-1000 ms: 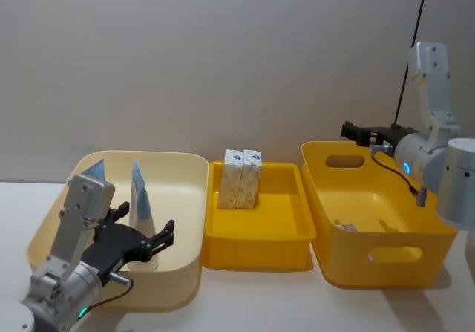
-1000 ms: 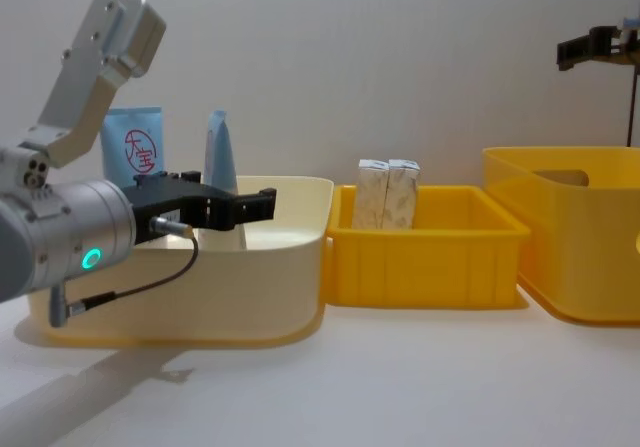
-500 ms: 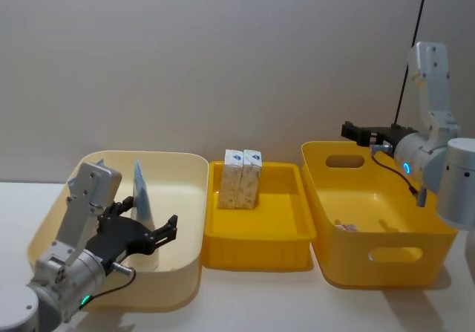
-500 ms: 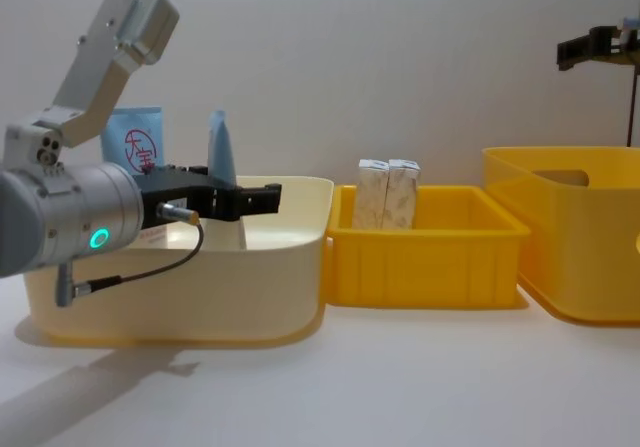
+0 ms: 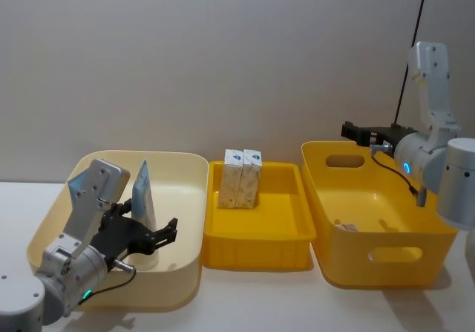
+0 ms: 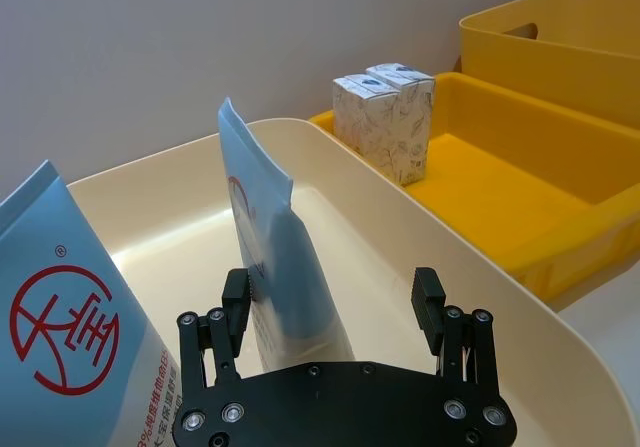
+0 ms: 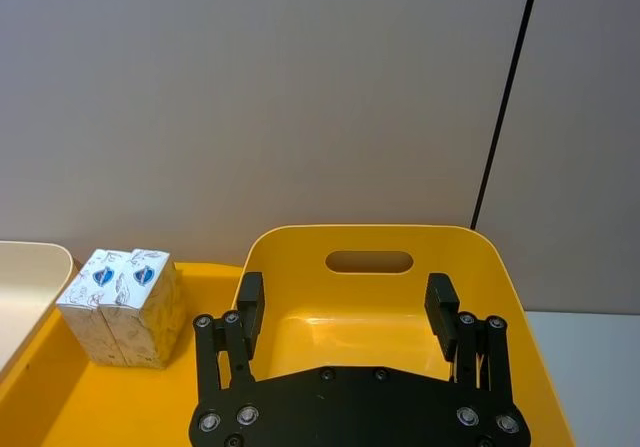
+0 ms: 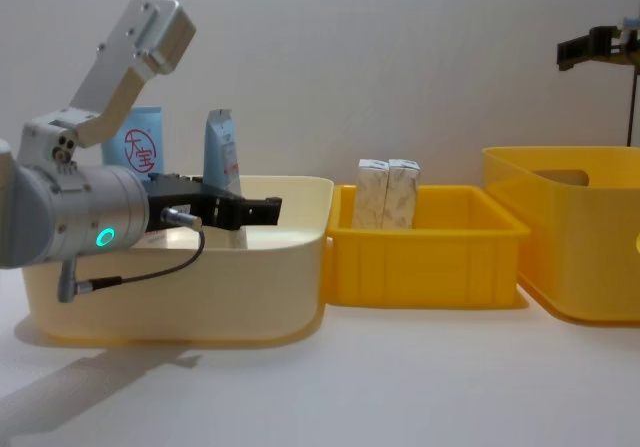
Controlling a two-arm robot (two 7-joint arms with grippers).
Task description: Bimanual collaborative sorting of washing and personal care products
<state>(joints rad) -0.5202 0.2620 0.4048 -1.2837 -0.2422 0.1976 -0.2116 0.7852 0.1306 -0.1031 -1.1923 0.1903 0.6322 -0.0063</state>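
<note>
- Against a second ago, the left gripper [image 5: 159, 235] sits farther into the cream bin [image 5: 185, 161] at the lower left of the head view, closer to the tube, and at about the same height; the right arm is where it was
- The left gripper's fingers are spread wide and hold nothing; in the left wrist view the upright blue tube [image 6: 270, 257] stands just ahead of them, nearer one finger than the other
- A second blue tube [image 6: 70, 337] with a red round logo stands beside it in the same bin
- Two speckled cartons [image 5: 243, 177] stand side by side in the low yellow tray [image 5: 256, 250] at the centre
- The right gripper [image 5: 356, 133] hovers spread and empty above the deep yellow bin [image 5: 386, 265] at the right
- The step looks like a reach for the nearer tube: I would centre the fingers on its flat faces first, then close low on the thick base, since the thin top would likely bend or slip
- Keep clear of the bin wall and the neighbouring tube, which could tip
</note>
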